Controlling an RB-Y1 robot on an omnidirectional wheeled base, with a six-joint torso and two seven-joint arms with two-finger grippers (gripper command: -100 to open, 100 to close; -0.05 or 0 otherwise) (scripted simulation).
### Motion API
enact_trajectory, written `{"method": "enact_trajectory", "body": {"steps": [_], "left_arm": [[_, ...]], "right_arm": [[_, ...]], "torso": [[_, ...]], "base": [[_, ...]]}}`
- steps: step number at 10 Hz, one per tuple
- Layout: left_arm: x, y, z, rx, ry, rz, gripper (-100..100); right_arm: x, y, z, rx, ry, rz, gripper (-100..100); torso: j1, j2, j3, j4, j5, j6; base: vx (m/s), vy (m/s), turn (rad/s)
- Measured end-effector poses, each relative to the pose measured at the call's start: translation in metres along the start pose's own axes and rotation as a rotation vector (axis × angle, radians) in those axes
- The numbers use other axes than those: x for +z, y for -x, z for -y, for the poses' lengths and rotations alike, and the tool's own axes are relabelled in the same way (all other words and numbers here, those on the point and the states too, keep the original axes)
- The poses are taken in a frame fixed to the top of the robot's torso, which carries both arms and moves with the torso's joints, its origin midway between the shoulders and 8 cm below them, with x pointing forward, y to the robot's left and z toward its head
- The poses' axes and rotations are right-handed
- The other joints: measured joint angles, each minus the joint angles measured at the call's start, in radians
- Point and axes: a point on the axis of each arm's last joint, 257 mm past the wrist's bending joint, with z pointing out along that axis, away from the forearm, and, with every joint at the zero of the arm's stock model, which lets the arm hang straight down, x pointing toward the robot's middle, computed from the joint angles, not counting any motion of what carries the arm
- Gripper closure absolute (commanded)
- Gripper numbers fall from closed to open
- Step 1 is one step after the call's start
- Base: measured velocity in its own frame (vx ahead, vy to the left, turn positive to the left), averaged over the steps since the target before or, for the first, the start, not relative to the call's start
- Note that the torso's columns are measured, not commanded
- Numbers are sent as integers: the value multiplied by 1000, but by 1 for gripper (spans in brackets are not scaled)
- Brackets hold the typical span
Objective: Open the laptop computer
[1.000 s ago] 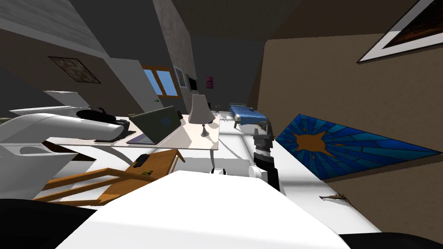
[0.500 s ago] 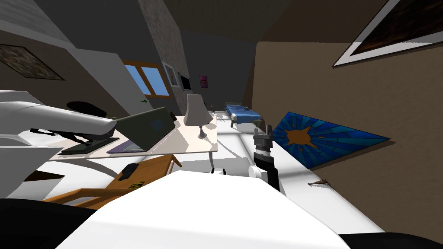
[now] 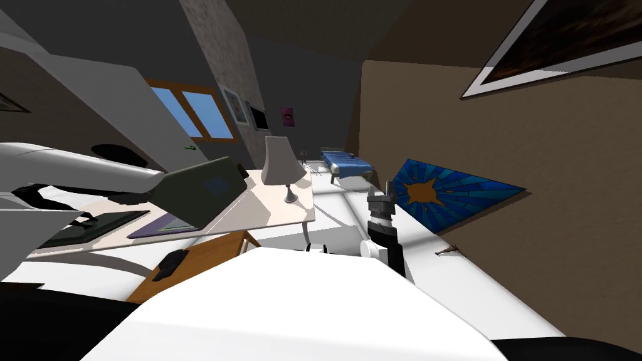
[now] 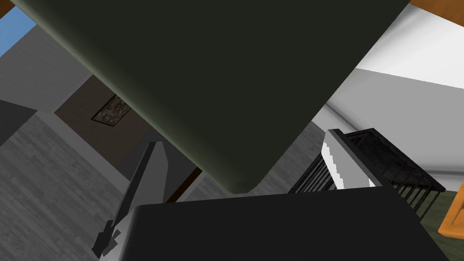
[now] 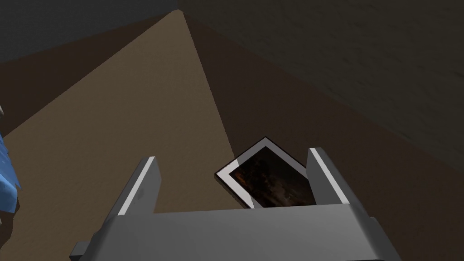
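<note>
The laptop (image 3: 200,191) stands on the pale desk (image 3: 276,210), its dark olive lid raised at a slant over a purple base (image 3: 157,225). My left arm reaches in from the left and ends at the lid's near edge. In the left wrist view the lid (image 4: 217,81) looms close, and one of its corners sits between the spread fingers (image 4: 147,181) of my left gripper (image 4: 242,138), which is open. My right gripper (image 3: 382,199) points upward to the right of the desk, open and holding nothing.
A white lamp (image 3: 279,164) stands on the desk beside the laptop. A flat dark pad (image 3: 94,229) lies at the desk's left end. A wooden chair (image 3: 207,251) with a small black object (image 3: 170,264) sits before the desk. A blue bed (image 3: 345,164) stands further back.
My head view has swung, so the desk and laptop sit lower and further left. My left arm stays at the lid's edge. The right arm has not moved.
</note>
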Motion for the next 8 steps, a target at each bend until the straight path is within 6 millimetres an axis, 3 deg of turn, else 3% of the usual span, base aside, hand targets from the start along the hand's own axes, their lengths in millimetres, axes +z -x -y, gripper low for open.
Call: {"method": "enact_trajectory", "body": {"steps": [1,2,5,8], "left_arm": [[5,2,-2,-7,6,10,-100],[5,2,-1,-9,4,11,100],[-6,-1,9,4,-21,-7,100],[-12,-9,4,-50,26,-68,100]], "right_arm": [[0,0,0,0,0,0,0],[0,0,0,0,0,0,0],[0,0,0,0,0,0,0],[0,0,0,0,0,0,0]], "torso": [[1,-2,-1,-1,1,-1],[-1,-5,-3,-2,0,-2],[0,-3,-2,-2,2,1],[9,-3,-2,-1,4,-2]], "base": [[-33,26,-38],[53,-41,189],[41,-23,94],[-22,188,-42]]}}
